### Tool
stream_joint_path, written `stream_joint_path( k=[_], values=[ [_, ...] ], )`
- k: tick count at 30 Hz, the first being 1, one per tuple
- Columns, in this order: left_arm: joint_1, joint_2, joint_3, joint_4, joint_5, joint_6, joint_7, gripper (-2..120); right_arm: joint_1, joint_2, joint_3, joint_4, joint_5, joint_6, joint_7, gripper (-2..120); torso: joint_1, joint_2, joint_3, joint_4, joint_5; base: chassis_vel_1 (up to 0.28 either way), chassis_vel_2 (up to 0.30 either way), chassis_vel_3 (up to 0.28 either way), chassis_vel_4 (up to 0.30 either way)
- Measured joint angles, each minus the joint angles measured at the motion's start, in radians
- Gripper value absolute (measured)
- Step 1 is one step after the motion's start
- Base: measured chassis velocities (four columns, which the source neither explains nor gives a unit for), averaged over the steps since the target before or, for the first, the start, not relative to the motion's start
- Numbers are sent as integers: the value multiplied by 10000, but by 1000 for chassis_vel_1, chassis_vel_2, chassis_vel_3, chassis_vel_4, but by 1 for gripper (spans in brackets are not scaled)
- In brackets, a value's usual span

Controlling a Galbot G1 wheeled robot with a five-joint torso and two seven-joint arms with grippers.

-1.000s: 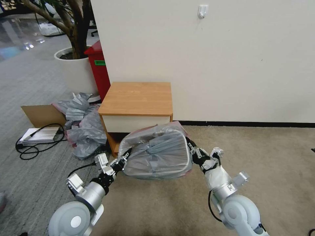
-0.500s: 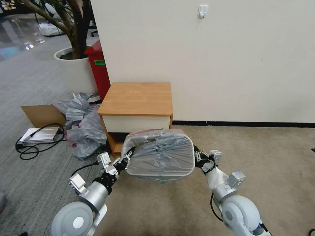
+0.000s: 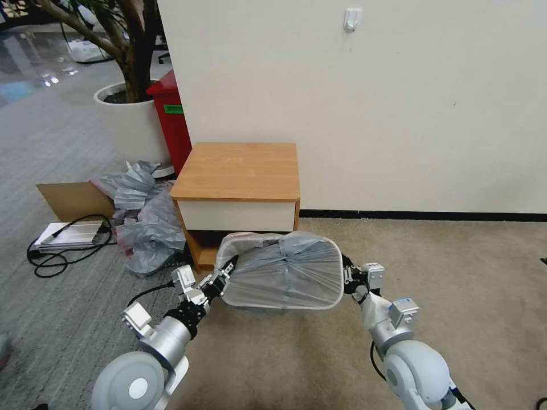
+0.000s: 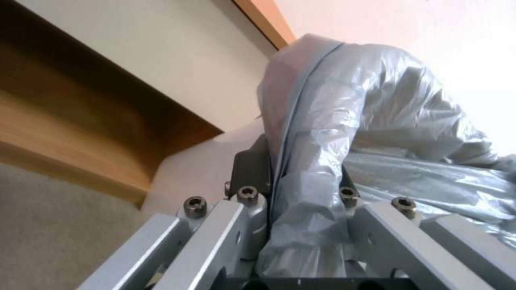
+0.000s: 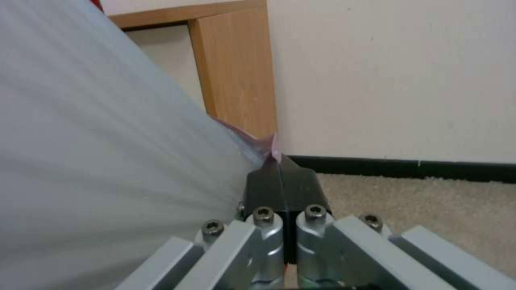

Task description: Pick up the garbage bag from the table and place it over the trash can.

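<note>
I have the garbage bag draped over the trash can between both arms, hanging in front of the nightstand's drawer, low over the carpet and well clear of the wooden surface. The left gripper has its fingers closed on the trash can's left rim, with the bag over it; the right gripper has its fingers pressed fully together on the pinkish corner of the film at the right edge. The bag's long axis runs left to right between the two grips, so each arm sits at one short end, neither nearer than the other. A pale rolled rim shows through the plastic around the edge, which I take to be the trash can under the film. The bag looks to lie straight over it, so what is left is to let go with the right gripper.
</note>
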Motion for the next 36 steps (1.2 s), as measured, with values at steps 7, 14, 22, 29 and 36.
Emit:
stream_joint_path(
  k=[7,14,22,29,36],
  values=[
    [-90,69,-116,85,500,-192,-465,7,-219,2,225,176,-1749,379,-46,30,1,0,0,-1,0,0,0,0,0],
    [-203,116,-214,191,697,-307,-929,3,-576,-26,398,631,-2144,513,-161,52,0,0,0,-2,-1,0,0,0,0],
    [-281,179,-176,309,1047,-330,-1433,3,-1097,47,628,1441,-1792,979,-575,84,0,0,0,-2,-1,0,0,0,0],
    [-199,349,222,456,2965,-465,-1532,3,-943,143,636,2154,-601,1742,-560,100,0,0,0,-1,0,0,0,0,0],
    [-49,540,623,419,5147,-535,-1687,3,-872,-252,163,3290,-536,1769,-686,82,0,0,0,-1,-2,0,0,0,0]
  ],
)
